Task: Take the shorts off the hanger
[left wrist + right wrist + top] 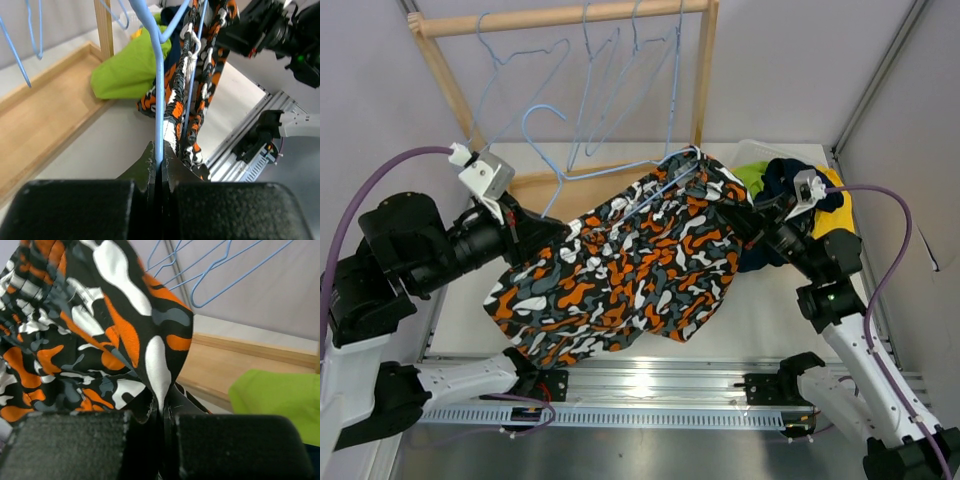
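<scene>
Hidden: the hanger (pixel 159 100) is only partly inside the patterned shorts (pixel 620 270); from above, both sets of fingertips are covered.
Axis: the shorts stretch left to right between the arms, above the counter (pixel 760 320).
Left gripper (pixel 159 167): clamped on the hanger wire.
Right gripper (pixel 162 410): pinching the shorts' fabric.

no readable text, labels or numbers (anywhere)

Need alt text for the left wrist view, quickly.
The left gripper has its jaws shut on the blue hanger, with the patterned shorts hanging on it beyond. Lime green shorts lie behind, beside a wooden rack base.
</scene>
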Motion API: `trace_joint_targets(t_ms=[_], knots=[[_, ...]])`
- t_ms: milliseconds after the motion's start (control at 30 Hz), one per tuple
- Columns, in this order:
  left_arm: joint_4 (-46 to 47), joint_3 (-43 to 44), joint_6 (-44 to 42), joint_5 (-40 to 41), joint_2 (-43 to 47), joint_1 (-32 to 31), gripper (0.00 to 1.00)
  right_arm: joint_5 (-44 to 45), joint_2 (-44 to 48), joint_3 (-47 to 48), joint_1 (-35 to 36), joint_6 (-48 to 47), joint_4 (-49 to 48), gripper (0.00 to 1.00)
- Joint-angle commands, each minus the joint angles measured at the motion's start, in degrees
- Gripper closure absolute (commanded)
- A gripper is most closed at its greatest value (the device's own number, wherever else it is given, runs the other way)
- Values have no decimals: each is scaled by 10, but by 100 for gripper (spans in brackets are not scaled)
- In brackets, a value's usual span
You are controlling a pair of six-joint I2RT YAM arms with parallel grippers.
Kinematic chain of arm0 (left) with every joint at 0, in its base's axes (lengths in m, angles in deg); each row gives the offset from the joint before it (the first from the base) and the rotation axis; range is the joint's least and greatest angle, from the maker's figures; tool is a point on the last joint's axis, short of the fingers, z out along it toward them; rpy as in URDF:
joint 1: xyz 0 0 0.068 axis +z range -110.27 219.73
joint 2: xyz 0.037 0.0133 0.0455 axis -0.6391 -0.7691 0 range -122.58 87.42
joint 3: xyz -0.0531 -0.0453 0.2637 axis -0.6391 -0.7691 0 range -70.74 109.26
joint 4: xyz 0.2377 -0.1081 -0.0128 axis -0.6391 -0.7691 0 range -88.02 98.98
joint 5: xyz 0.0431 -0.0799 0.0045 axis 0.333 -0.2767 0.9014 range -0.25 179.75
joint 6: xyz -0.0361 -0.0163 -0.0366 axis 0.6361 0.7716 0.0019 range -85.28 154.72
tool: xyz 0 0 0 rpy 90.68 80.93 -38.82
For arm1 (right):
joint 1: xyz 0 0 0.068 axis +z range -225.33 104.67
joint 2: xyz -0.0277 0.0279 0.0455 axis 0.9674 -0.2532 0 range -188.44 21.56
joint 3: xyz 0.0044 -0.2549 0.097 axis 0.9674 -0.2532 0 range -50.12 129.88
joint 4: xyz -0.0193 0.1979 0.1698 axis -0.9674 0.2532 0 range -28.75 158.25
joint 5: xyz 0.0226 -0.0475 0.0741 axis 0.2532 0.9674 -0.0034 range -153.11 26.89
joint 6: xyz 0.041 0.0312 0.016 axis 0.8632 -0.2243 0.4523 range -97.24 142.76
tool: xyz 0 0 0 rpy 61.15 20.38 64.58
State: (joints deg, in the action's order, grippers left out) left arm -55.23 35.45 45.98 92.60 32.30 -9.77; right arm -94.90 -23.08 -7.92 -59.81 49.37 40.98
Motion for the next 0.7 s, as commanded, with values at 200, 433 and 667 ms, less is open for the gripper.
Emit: trace_joint_targets(t_ms=[200,433,667], knots=[[98,103,-23,48,-55,-1,100,94,46,-13,81,-22,33,100],[83,136,-34,97,-48,-1,100,114,73,-41,84,-12,28,100],[48,148,-48,123,-54,-1,100,96,65,-39,83,0,11,100]])
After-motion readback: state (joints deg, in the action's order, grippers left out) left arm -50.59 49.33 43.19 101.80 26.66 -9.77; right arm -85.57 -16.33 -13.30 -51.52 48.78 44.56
